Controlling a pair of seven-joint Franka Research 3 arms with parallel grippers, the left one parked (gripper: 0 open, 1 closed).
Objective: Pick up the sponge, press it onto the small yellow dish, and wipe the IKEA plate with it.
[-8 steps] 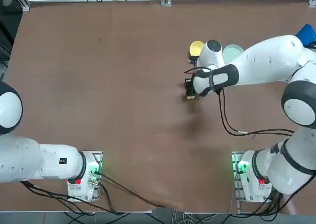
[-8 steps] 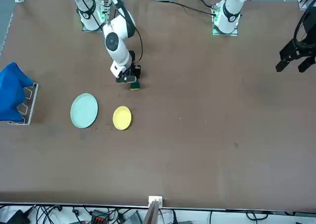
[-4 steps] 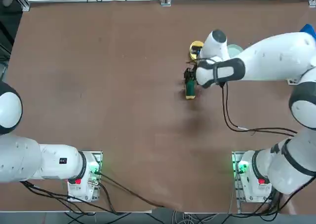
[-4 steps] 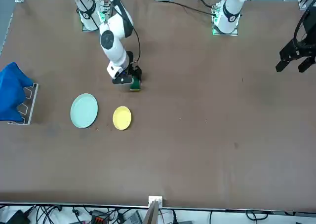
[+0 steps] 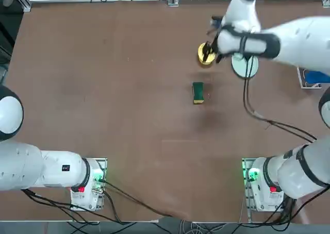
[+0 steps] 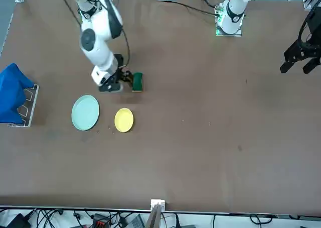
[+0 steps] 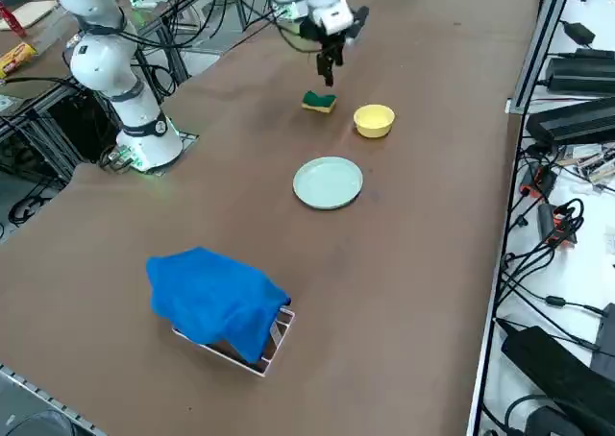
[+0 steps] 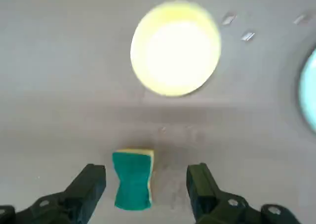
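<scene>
My gripper (image 8: 146,173) hangs high over the worktop (image 6: 225,112) with its fingers spread and nothing between them. The sponge (image 8: 132,179) lies flat and free on the worktop, green face up, and from my wrist it shows in the gap between my fingers, far below them. The dish (image 6: 124,120) stands near the sponge on the side away from my base. The plate (image 6: 85,112) lies a little further from the sponge, out to my right, beside the dish and apart from it. I judge this fits one stage: risen from the sponge once the pressing and wiping are over. The earlier pictures settle this, though neither dish nor plate shows me a mark that would. There is plenty of open room round the sponge, with bare worktop on every side, its edges well off. A blue cloth (image 7: 216,302) on a rack sits well beyond the plate.
</scene>
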